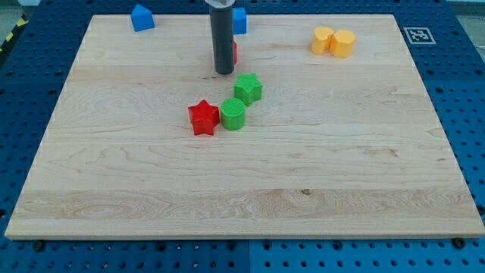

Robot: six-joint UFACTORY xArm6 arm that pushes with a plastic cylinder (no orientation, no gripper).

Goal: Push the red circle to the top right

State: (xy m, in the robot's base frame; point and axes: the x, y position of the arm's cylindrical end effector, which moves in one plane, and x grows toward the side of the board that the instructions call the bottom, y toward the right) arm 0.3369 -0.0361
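Note:
The red circle [235, 51] is mostly hidden behind my rod; only a thin red sliver shows at the rod's right side, near the top middle of the board. My tip [223, 72] rests on the board just in front and left of that red sliver, touching or nearly touching it. A red star [203, 117] lies below the tip, with a green circle [233, 114] against its right side and a green star [248, 88] just above that.
A blue block [142, 17] sits at the top left and another blue block [239, 20] is behind the rod at the top edge. Two yellow blocks [333, 42] sit side by side at the top right. The wooden board [379, 189] lies on a blue pegboard.

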